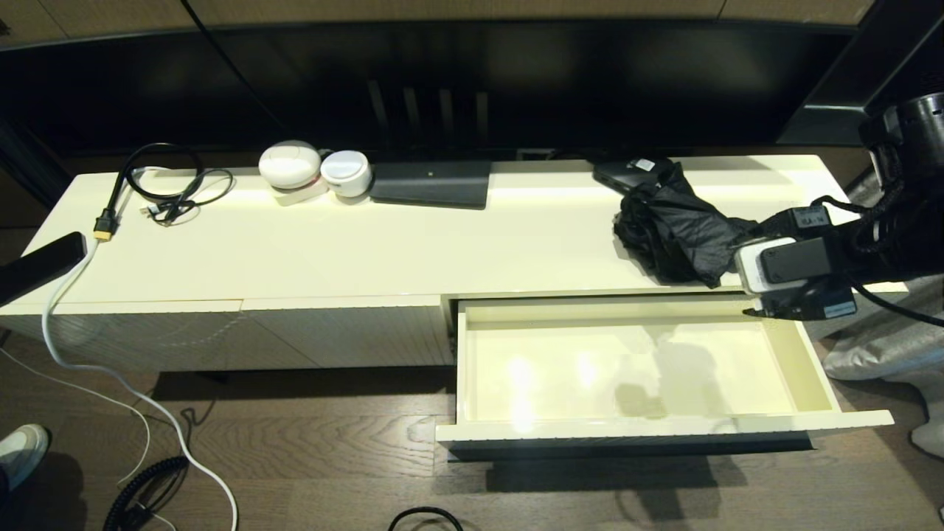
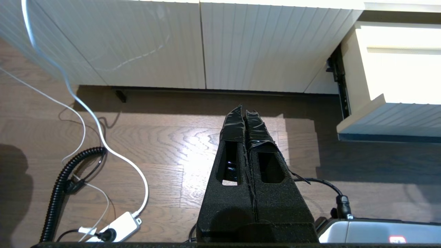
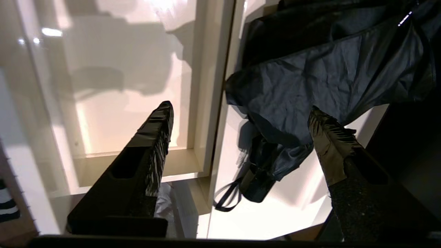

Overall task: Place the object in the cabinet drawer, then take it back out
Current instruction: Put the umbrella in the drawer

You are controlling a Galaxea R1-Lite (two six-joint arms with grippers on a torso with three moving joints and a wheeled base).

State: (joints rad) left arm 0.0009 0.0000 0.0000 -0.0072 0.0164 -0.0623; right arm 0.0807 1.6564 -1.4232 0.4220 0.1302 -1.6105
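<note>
The black folding umbrella (image 1: 671, 228) lies on the right end of the cream cabinet top, its fabric loose and bunched. In the right wrist view its fabric (image 3: 327, 75), short handle (image 3: 256, 184) and thin wrist loop (image 3: 227, 199) lie near the top's front edge. The drawer (image 1: 641, 306) below stands pulled out and empty, and its ribbed front (image 2: 396, 117) shows in the left wrist view. My right gripper (image 1: 752, 291) hovers open at the umbrella's handle end (image 3: 241, 106), one finger over the drawer and the other over the fabric, touching nothing. My left gripper (image 2: 243, 108) is shut and parked low at the far left.
A small black box with a white label (image 1: 627, 173) lies behind the umbrella. A flat black device (image 1: 431, 184), two white round gadgets (image 1: 290, 166) and coiled cables (image 1: 166, 184) sit along the back. Floor cables and a power strip (image 2: 120, 224) lie at left, and a grey curtain hangs at right.
</note>
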